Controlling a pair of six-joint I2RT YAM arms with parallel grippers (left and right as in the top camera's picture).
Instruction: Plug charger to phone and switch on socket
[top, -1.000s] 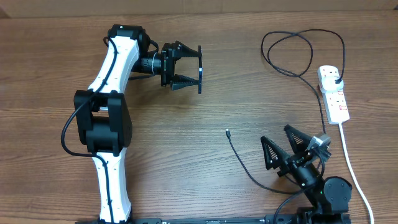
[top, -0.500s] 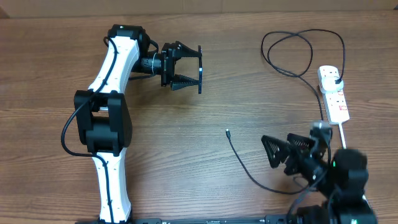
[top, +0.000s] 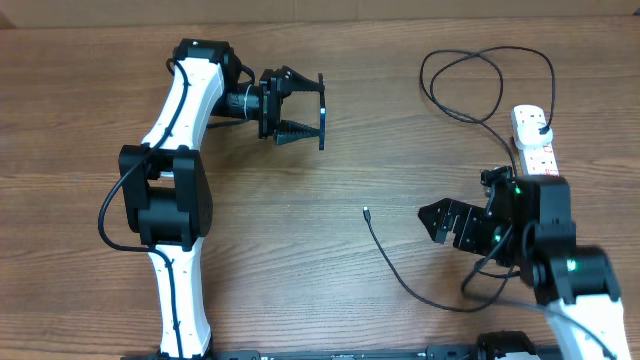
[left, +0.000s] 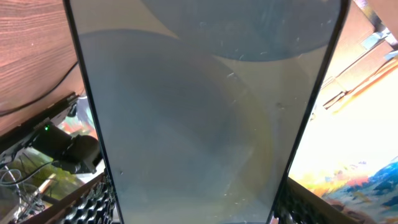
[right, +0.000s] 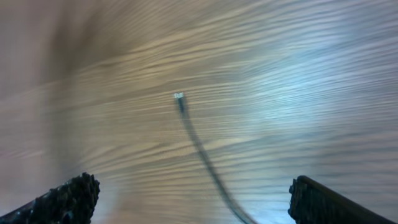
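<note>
Right gripper (top: 437, 222) swings forward, jaws wide, closing on the charger (right: 179, 97) tip lying at its nine o'clock. At eleven, left gripper (top: 308, 110) keeps the phone (top: 321, 111) clamped edge-on. The socket (top: 537, 150) waits at two.

In front of the right gripper (top: 431, 226), whose fingers stand wide apart, the wooden surface (top: 400, 150) is bare up to the connector tip (top: 367, 212) of the charger (right: 198, 146), so nothing blocks a straight way to the left toward it. From the tip the black cable bends down and to the right, beneath the right arm (top: 560, 270), and this curve closes the way from below. The wide strip between the tip and the phone (top: 321, 120), gripped on edge by the left gripper (top: 308, 108), is also free. The left arm (top: 175, 200) fills the left side. Beside the socket (top: 540, 155) a cable loop (top: 422, 72) lies, and the right arm covers the socket's near end.
</note>
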